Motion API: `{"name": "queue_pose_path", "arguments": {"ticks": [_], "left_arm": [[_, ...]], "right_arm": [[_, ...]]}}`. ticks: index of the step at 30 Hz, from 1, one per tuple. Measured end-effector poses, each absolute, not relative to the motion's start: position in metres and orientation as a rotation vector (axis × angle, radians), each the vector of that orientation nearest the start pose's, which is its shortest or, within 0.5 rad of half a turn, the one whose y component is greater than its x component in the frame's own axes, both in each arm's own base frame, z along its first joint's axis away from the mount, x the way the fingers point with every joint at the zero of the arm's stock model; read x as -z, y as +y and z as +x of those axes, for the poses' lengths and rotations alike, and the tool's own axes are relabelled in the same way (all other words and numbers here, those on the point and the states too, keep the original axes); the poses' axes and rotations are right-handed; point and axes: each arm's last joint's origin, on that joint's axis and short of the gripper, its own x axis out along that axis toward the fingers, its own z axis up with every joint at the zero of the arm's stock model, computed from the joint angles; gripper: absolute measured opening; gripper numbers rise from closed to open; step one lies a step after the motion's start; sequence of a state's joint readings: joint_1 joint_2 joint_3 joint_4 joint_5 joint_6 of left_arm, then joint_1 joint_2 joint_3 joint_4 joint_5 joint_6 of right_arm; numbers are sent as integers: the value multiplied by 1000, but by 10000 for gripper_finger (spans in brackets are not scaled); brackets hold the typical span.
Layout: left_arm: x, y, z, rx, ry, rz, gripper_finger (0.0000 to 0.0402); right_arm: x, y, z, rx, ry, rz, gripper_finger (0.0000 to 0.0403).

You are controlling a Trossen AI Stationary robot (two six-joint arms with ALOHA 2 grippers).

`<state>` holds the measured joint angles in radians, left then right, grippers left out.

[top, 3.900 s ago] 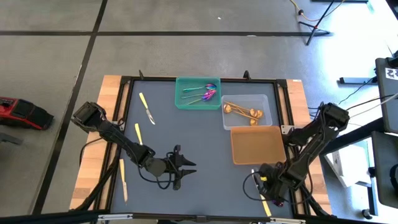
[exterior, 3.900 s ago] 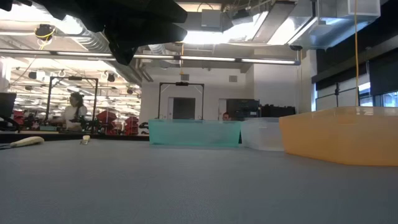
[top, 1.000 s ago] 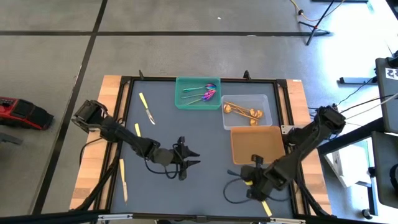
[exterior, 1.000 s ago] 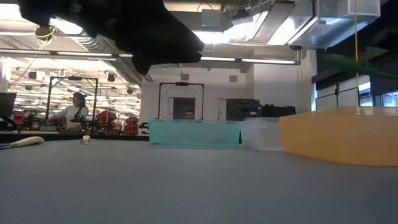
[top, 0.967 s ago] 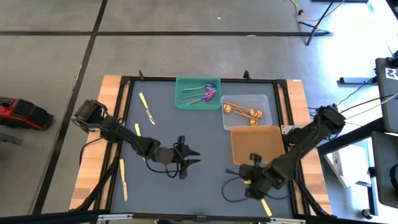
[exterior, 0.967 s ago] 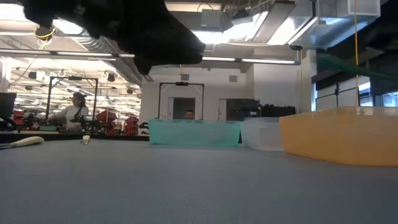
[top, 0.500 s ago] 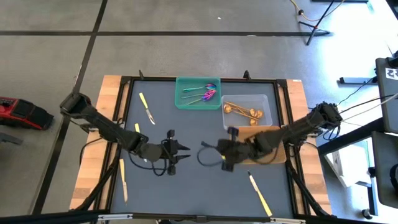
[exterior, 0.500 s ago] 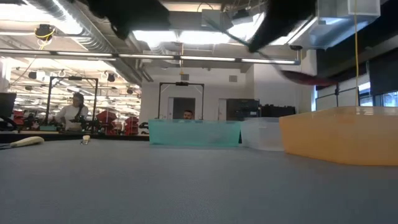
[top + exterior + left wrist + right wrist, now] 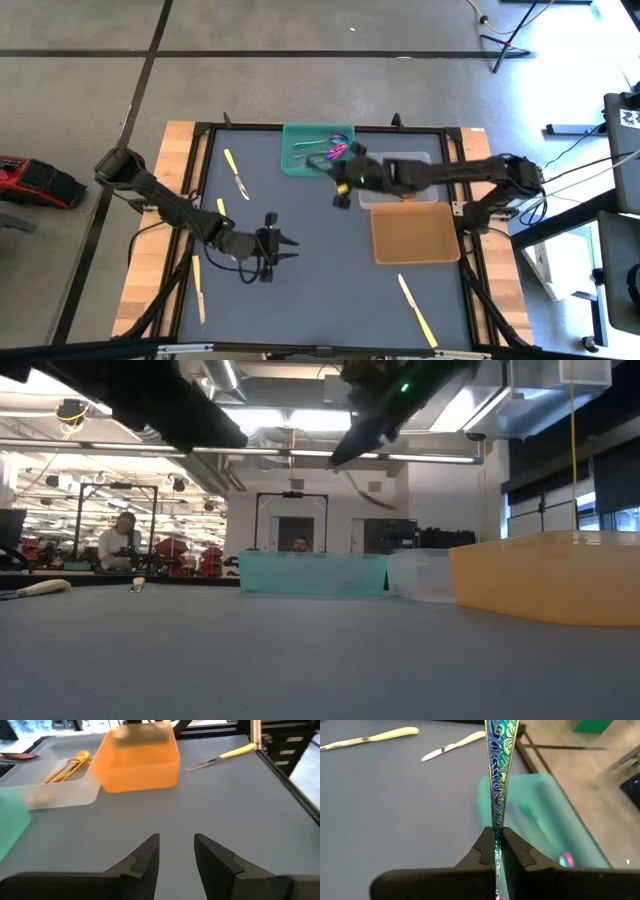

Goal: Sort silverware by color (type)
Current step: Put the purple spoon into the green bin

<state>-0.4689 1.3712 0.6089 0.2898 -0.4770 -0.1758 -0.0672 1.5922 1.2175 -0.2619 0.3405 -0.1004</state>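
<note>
Iridescent spoon handle [image 9: 496, 775] sits pinched between the right gripper's [image 9: 341, 184] fingers, just beside the green tray [image 9: 318, 149], above the mat. The left gripper [image 9: 275, 247], fingers apart and empty, hovers mid-table; yellow knives [image 9: 236, 174] lie scattered.

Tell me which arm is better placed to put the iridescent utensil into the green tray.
The right one. Its hand is shut on the iridescent utensil beside the green tray. The left hand is open at the table's middle, holding nothing.
</note>
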Motion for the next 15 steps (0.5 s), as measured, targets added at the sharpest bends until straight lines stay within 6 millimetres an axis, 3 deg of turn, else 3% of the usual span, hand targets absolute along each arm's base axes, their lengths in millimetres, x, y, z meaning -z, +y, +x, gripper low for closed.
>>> {"name": "queue_pose_path", "arguments": {"ticks": [6,15], "left_arm": [[-186,-101,246,-94,436,-6,117],[-186,-98,246,-162,423,-39,117]], "right_arm": [[-262,-91,366,329,577,-195,2],[-214,-158,378,334,557,-171,3]]}}
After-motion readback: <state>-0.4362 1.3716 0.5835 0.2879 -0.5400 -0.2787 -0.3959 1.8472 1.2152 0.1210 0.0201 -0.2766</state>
